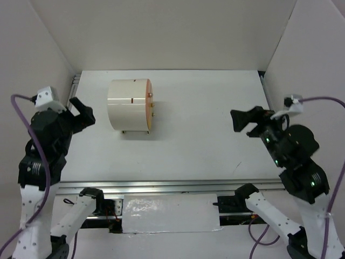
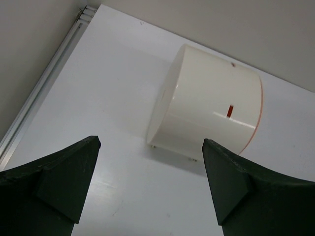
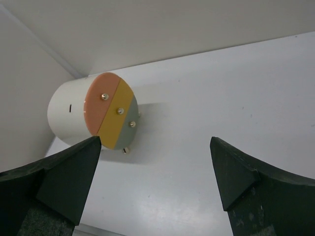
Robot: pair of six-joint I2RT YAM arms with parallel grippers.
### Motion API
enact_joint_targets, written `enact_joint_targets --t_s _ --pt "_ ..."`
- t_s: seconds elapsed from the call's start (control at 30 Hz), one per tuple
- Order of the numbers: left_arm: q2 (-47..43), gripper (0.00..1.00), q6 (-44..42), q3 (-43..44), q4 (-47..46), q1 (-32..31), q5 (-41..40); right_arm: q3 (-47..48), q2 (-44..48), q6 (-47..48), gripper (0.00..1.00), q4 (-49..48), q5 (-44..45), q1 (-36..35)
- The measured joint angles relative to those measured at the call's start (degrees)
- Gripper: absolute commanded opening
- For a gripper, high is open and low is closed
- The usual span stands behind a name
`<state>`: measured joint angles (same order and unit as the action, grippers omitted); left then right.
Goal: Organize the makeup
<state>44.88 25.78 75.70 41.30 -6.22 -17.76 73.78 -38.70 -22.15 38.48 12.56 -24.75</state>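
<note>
No makeup items show in any view; the sticks, compacts, palettes and packets are out of view. My left gripper [image 1: 83,111] is open and empty at the table's left side, pointing toward the cream box. In the left wrist view [image 2: 150,162] its fingers stand wide apart over bare table. My right gripper [image 1: 243,122] is open and empty at the right side, also facing the box. In the right wrist view [image 3: 155,162] its fingers stand wide apart.
A large cream cylindrical box [image 1: 129,104] lies on its side at the back left of the white table [image 1: 205,129]. Its round front [image 3: 109,110] has pink, yellow and grey drawer faces with small brass knobs. It also shows in the left wrist view [image 2: 209,108]. White walls enclose the table.
</note>
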Motion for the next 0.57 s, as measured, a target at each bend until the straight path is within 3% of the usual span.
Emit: enact_joint_targets --t_s 0.27,0.57 --pt "-18.2 0.99 0.1 -10.1 9.4 0.0 -1.9 -0.4 12.4 1.5 1.0 9.5 0.9 -0.1" --pt "-21.7 0.99 0.1 -13.1 12.8 0.0 -2.1 -4.2 15.8 2.1 1.0 14.0 1.8 -0.1"
